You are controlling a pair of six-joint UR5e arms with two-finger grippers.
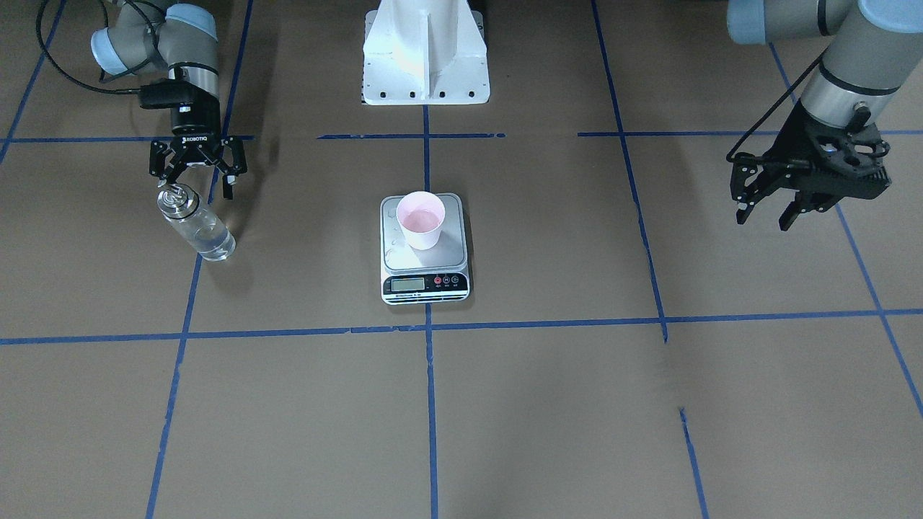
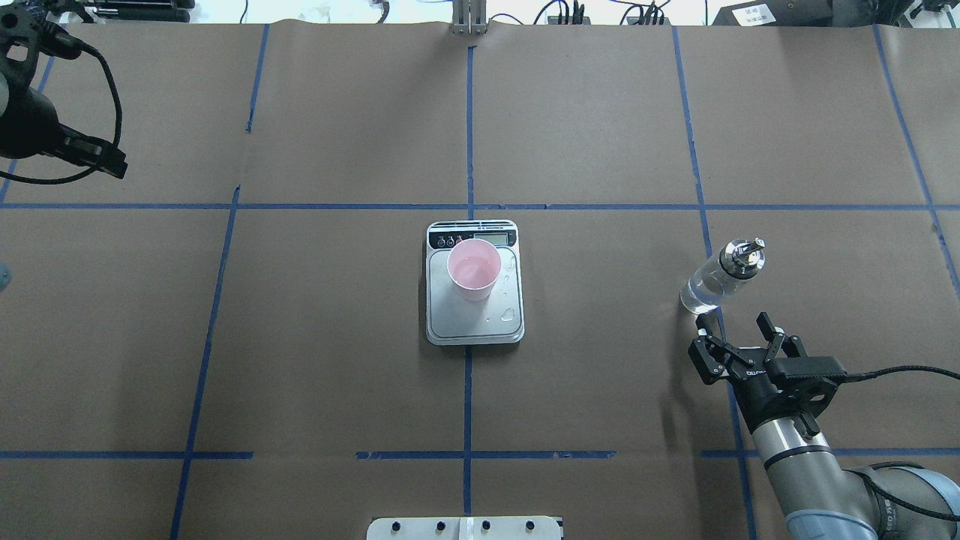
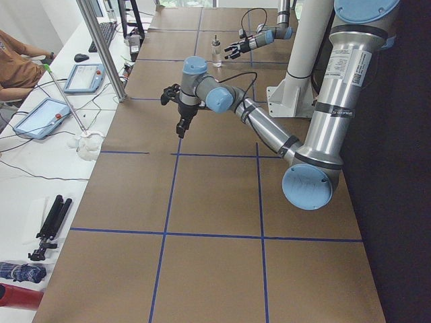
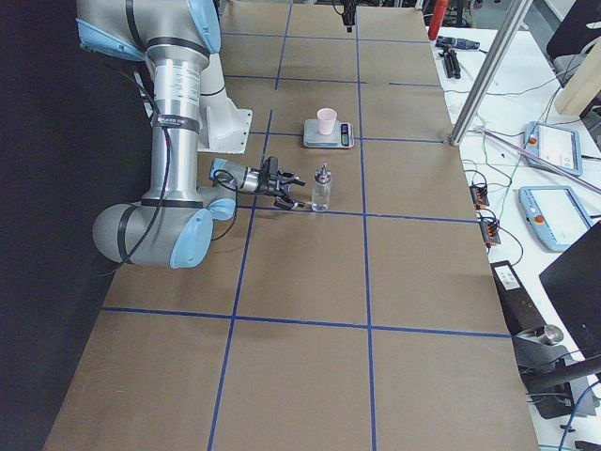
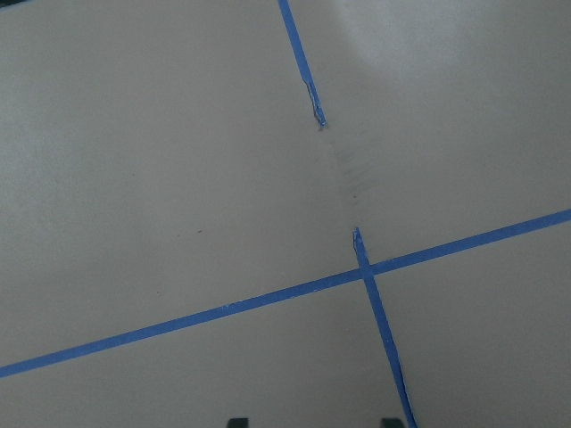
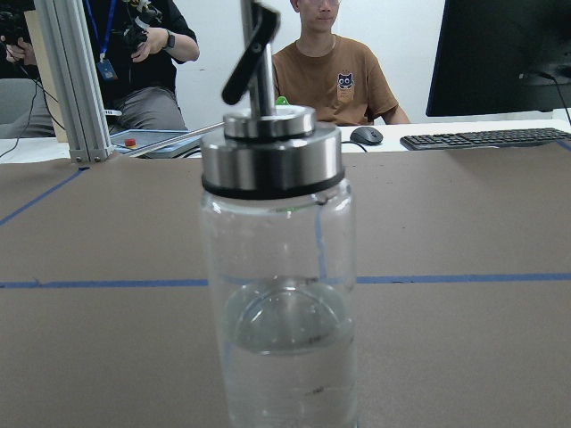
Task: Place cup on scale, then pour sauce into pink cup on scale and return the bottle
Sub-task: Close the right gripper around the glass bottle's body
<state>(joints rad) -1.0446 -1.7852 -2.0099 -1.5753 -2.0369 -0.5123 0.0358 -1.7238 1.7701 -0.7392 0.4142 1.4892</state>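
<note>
Right claw [image 2: 733, 328] spread apart, upright bottle [image 2: 712, 285] just in front, outside grip; left claw [image 1: 763, 218] also apart

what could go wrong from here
1. The right gripper is open just short of the bottle; when it moves in, a finger might clip the bottle and tip it.
2. What look like drops lie on the scale beside the cup, so the reading may be off.
</note>
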